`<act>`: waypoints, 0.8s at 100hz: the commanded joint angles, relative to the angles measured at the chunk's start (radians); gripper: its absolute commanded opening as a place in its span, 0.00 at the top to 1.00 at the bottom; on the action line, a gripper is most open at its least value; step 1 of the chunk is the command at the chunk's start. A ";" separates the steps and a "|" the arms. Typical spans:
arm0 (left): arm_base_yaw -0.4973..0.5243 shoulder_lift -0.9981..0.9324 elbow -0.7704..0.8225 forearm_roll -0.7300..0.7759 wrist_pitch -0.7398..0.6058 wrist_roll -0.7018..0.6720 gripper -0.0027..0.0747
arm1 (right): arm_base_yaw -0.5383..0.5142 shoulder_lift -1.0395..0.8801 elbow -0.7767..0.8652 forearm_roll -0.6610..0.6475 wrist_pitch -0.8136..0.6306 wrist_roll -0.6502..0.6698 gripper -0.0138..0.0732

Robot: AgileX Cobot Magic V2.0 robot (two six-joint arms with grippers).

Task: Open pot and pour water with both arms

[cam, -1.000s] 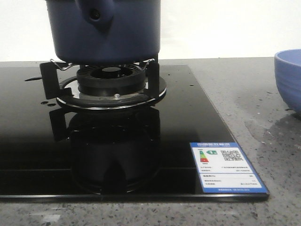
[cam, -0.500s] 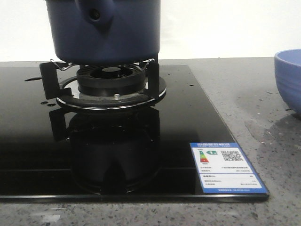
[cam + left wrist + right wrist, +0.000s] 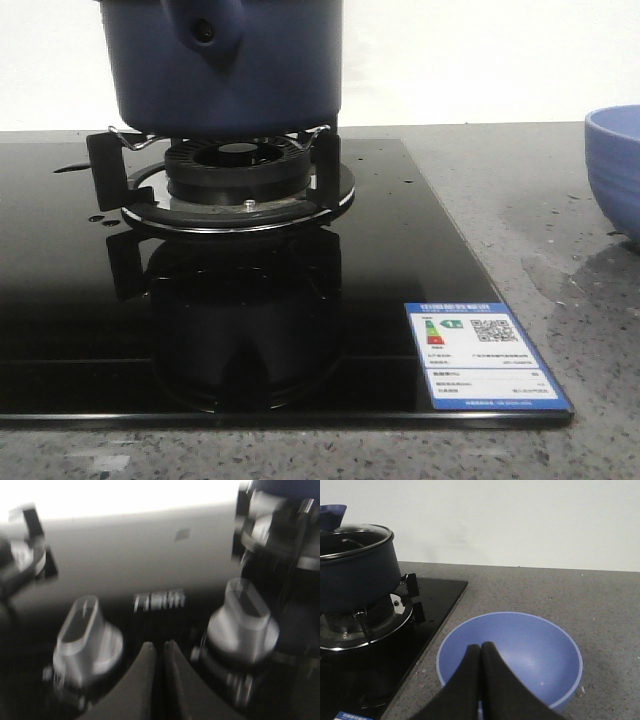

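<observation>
Nearest in the front view, a blue-bordered white energy label with a QR code point(image 3: 487, 354) is stuck to the front right corner of the glossy black glass hob point(image 3: 400, 250), which lies flat on the grey speckled stone counter point(image 3: 540, 220). Behind the label, the round black gas burner with its chrome ring point(image 3: 238, 180) sits on the glass, its shape mirrored in the surface. Black pan-support prongs point(image 3: 105, 170) rise at the burner's left and right.

The large dark navy-blue round pot with straight matte sides point(image 3: 225, 65) rests on those supports, directly over the burner, with its handle mount and dark hole facing the camera. In the right wrist view the pot carries a glass lid with a metal rim point(image 3: 355, 535).

At the right edge, a lighter periwinkle-blue round bowl point(image 3: 615, 165) stands on the counter, well apart from the pot and off the hob.

The right hand point(image 3: 480, 652) hangs over the near rim of the bowl, its two dark fingers pressed together with nothing between them.

The left hand point(image 3: 159, 650) shows in a blurred view above the hob's front, between two silver oval control knobs point(image 3: 87, 640). Its fingers are nearly together with only a thin gap, and they grip nothing. A white wall point(image 3: 480, 60) closes the scene behind.
</observation>
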 commanded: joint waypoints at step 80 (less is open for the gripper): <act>0.036 -0.026 0.027 0.001 -0.024 -0.006 0.99 | 0.002 0.014 -0.022 0.011 -0.081 -0.011 0.91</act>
